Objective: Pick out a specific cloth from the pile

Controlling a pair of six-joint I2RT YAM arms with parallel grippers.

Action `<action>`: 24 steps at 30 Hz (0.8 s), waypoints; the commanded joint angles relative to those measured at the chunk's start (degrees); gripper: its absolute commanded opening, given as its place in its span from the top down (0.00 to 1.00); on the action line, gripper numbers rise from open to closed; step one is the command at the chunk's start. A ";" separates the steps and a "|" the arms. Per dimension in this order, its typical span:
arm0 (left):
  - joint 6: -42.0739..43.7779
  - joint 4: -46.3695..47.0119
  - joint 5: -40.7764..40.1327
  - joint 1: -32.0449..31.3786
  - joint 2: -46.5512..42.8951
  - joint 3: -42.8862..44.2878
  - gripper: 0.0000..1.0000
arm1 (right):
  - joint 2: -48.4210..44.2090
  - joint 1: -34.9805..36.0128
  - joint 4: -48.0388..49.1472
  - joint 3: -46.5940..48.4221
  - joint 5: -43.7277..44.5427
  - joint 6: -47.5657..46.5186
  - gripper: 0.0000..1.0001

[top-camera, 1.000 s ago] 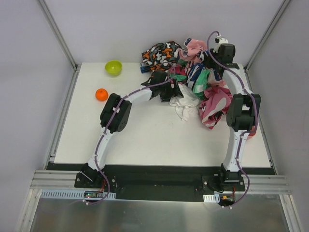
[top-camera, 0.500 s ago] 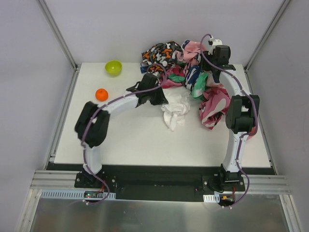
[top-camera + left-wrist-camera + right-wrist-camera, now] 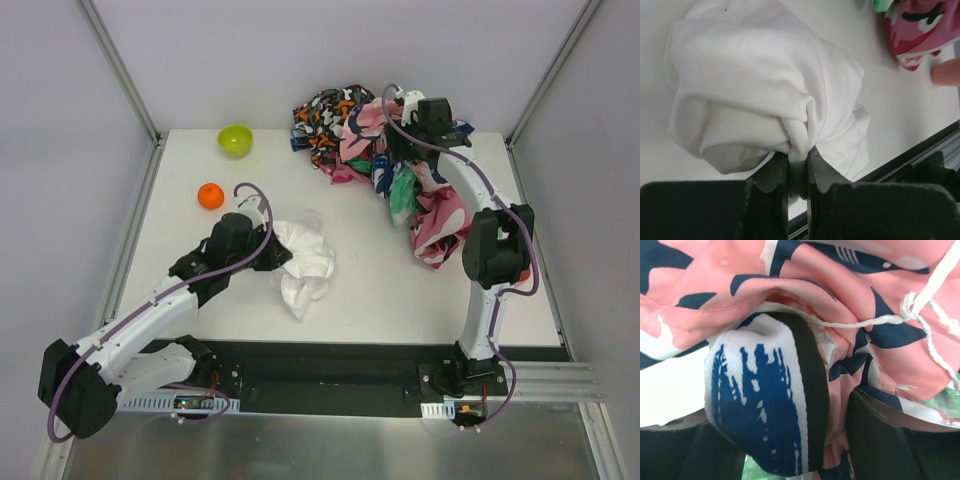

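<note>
Firmly my left pincer (image 3: 797, 156) nips a fold of cloth (image 3: 755, 85), holding it apart from the pile (image 3: 345, 125); right pincer (image 3: 780, 422) gapes wide.

1. A pink cloth (image 3: 805, 270) with dark blue shapes fills the top.
2. Below it bulges a white fold (image 3: 760, 405) with blue marks and a black stripe.
3. The fold sits between the spread fingers of the right gripper (image 3: 780, 420).
4. A knotted white thread (image 3: 865, 320) crosses the pink cloth.

You have a plain white cloth (image 3: 305, 262); your pile (image 3: 400, 160) shows pink, magenta camouflage, mint green, black-and-orange prints.
</note>
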 commanded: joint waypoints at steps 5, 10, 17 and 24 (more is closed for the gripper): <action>-2.14 -4.62 -4.86 -0.15 -7.66 -9.42 1.00 | -9.25 4.60 -10.60 -4.21 -5.11 -3.31 0.26; -5.22 -5.50 -2.23 -0.15 -3.54 -12.94 0.98 | -14.52 7.94 -13.24 -6.24 -5.11 -4.55 0.13; -5.49 -8.57 -0.20 -0.15 -6.94 -13.65 0.01 | -23.30 12.16 -15.00 -11.33 -7.04 -6.22 0.00; -3.12 -17.87 -7.30 -0.24 -17.23 -6.19 0.01 | -38.14 12.51 -3.17 -27.12 -3.81 3.60 0.04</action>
